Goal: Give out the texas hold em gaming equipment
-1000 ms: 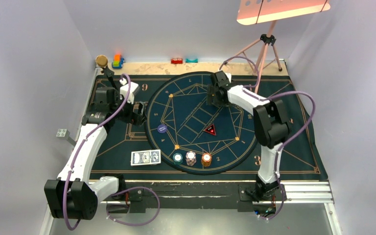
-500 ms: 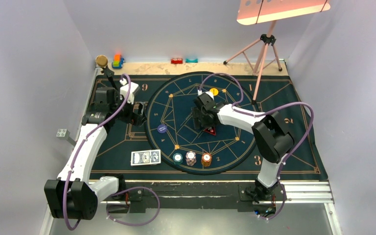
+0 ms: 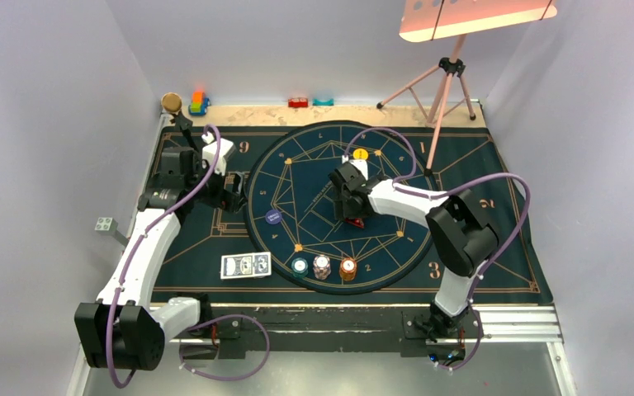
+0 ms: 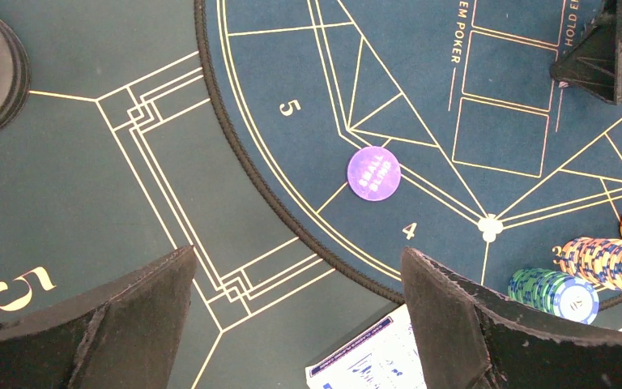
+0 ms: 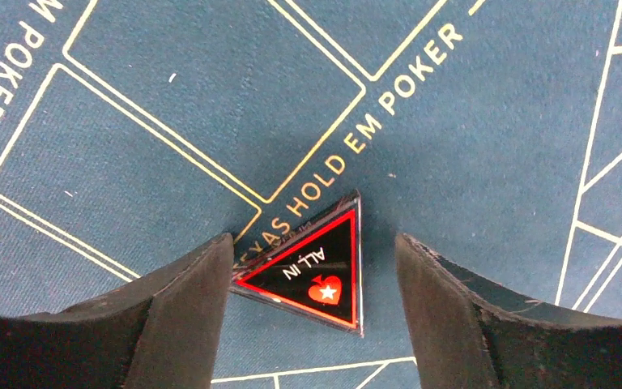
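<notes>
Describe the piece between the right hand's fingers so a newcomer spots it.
On the round dark-blue mat, just right of centre by the TEXAS HOLD EM lettering, the token lies between the right hand's fingers. It is the only triangle: black, red-edged, marked ALL IN.

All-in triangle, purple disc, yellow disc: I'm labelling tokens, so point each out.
All-in triangle [image 5: 312, 279]: right wrist view, black centre.
Purple disc [image 4: 373, 172]: left wrist view, printed face.
Yellow disc [image 3: 361, 154]: top view, its middle.
</notes>
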